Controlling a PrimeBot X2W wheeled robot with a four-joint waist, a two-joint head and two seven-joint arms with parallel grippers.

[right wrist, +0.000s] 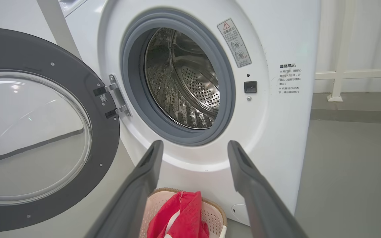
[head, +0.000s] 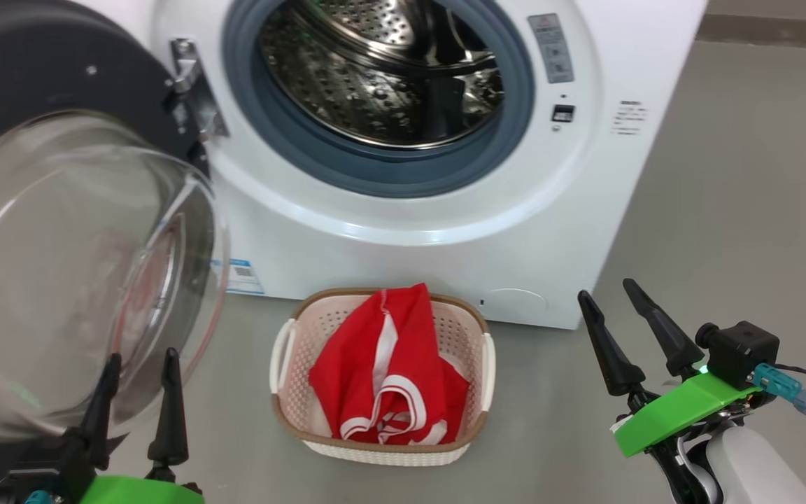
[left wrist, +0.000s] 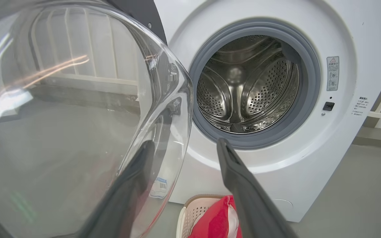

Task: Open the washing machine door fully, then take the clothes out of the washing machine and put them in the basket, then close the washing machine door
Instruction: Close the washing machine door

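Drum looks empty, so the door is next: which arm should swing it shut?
Left. The left end effector is open right beside the washing machine door, which hangs on that side; the right end effector is across the basket.

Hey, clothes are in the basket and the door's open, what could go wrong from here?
1. The left gripper sits close by the washing machine door's bulging glass; its fingers could skid off that curve when pushing.
2. The door stands wide open, so a weak push may stop short of the latch slot.
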